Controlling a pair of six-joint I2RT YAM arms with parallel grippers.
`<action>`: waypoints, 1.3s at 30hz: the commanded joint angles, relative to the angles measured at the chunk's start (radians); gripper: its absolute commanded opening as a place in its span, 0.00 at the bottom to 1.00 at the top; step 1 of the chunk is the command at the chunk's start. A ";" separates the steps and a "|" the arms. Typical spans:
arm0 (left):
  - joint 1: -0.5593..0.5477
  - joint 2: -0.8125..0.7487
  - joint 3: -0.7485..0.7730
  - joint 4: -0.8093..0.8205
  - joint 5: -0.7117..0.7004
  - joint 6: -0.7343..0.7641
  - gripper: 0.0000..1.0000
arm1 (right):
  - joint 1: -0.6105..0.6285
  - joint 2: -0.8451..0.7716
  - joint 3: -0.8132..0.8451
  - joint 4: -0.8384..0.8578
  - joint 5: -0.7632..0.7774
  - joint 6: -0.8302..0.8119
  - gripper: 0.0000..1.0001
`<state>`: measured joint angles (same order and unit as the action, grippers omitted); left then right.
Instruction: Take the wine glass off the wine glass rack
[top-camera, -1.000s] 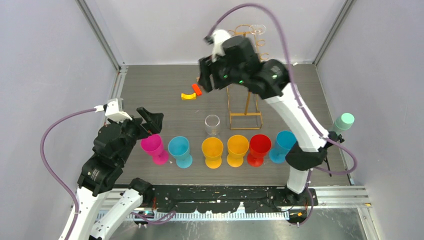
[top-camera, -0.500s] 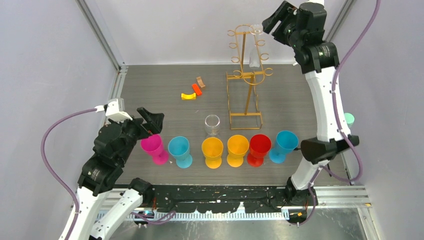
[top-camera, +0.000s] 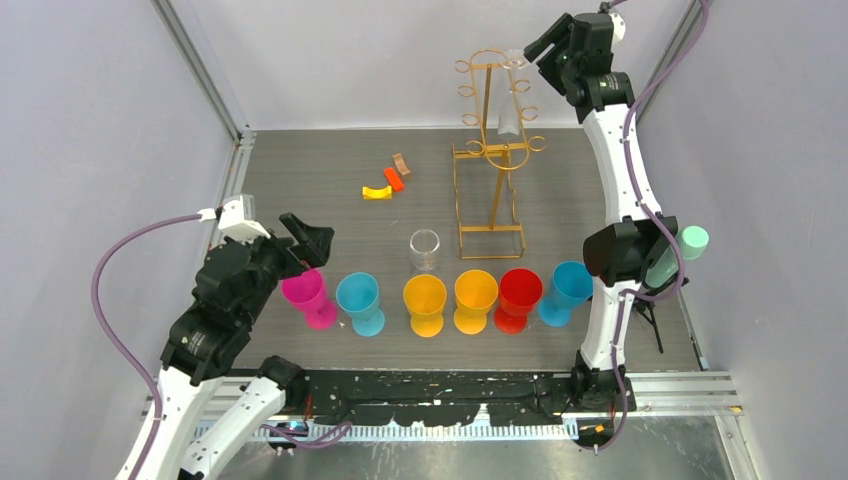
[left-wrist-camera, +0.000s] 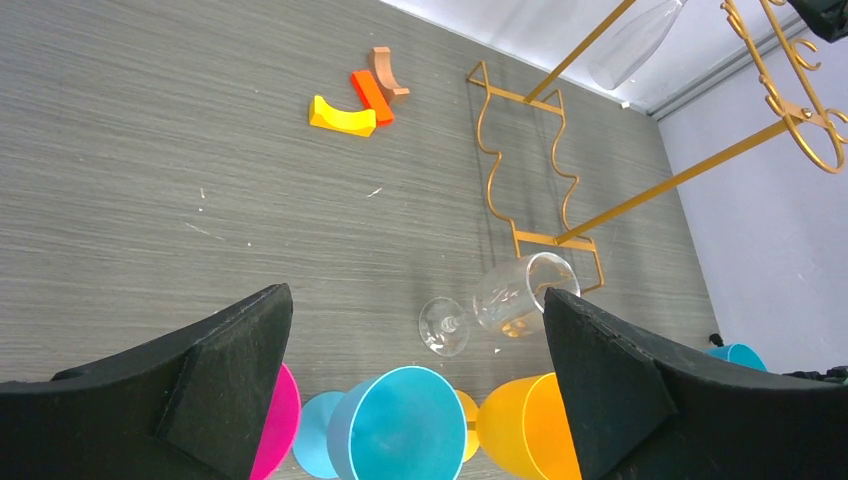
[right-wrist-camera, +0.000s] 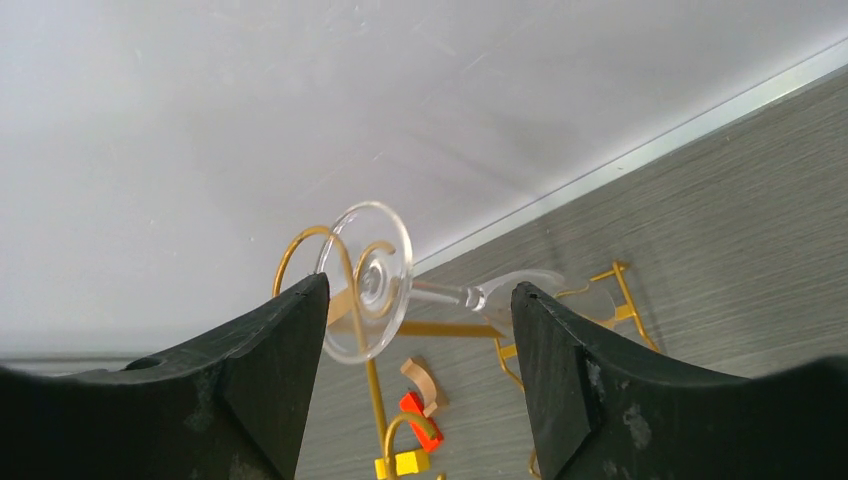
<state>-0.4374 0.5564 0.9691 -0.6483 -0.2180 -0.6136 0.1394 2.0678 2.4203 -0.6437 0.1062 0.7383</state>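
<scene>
The gold wine glass rack (top-camera: 492, 150) stands at the back of the table. A clear wine glass (top-camera: 510, 118) hangs upside down from its top right hook, its foot (right-wrist-camera: 365, 280) caught in the curled gold wire. My right gripper (top-camera: 545, 47) is raised to the top of the rack, just right of the foot, and open. In the right wrist view the foot and stem lie beyond the gap between its fingers (right-wrist-camera: 420, 330), untouched. My left gripper (top-camera: 306, 242) hovers open over the pink cup (top-camera: 308, 296), far from the rack.
A second clear glass (top-camera: 425, 250) stands on the table before the rack base. A row of coloured cups (top-camera: 475, 299) runs from pink to blue (top-camera: 566, 291). A mint cup (top-camera: 686, 243) sits at the right wall. Yellow, orange and tan blocks (top-camera: 385, 183) lie left of the rack.
My right arm swung from in front of the rack up and to the right, reaching the top hook, and its jaws spread wider. The left arm shifted only slightly.
</scene>
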 joint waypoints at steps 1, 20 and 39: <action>-0.001 0.014 -0.001 0.022 0.012 -0.003 1.00 | -0.014 0.003 0.042 0.133 -0.010 0.056 0.72; -0.001 0.032 -0.003 0.026 0.009 -0.003 1.00 | -0.044 0.059 -0.021 0.198 -0.172 0.133 0.54; -0.001 0.034 0.017 0.065 0.027 -0.033 1.00 | -0.113 0.068 -0.112 0.417 -0.437 0.354 0.15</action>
<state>-0.4374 0.6102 0.9676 -0.6415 -0.1898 -0.6315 0.0372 2.1551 2.3127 -0.3370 -0.2466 0.9977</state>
